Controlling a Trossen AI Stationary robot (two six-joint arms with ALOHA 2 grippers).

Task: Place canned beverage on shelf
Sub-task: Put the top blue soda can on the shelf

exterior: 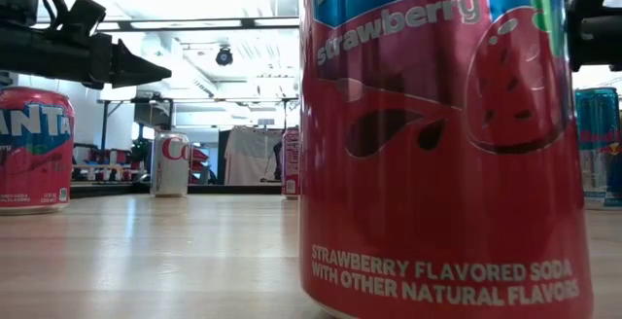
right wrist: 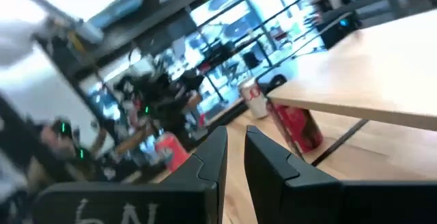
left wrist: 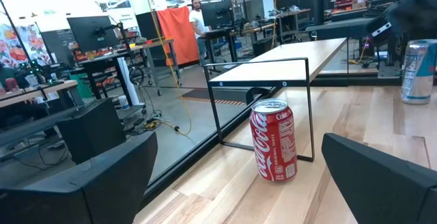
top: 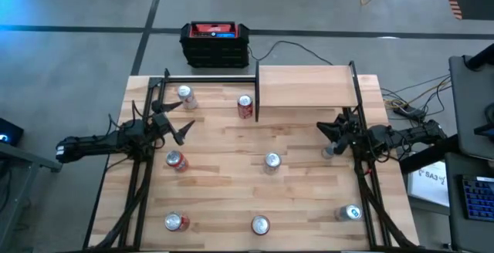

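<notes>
Left pincer (top: 179, 123) stands spread wide and empty, aimed at the Coke can (left wrist: 274, 140) just ahead, with the shelf (top: 307, 86) beyond it. Right pincer (top: 330, 131) is pinched closed on nothing, beside the shelf's near edge. The can looks rigid, smooth and probably slippery; a mid-body grip suits it. Thin black posts (left wrist: 311, 108) border the route, while the shelf top lies bare, leaving open room above.
</notes>
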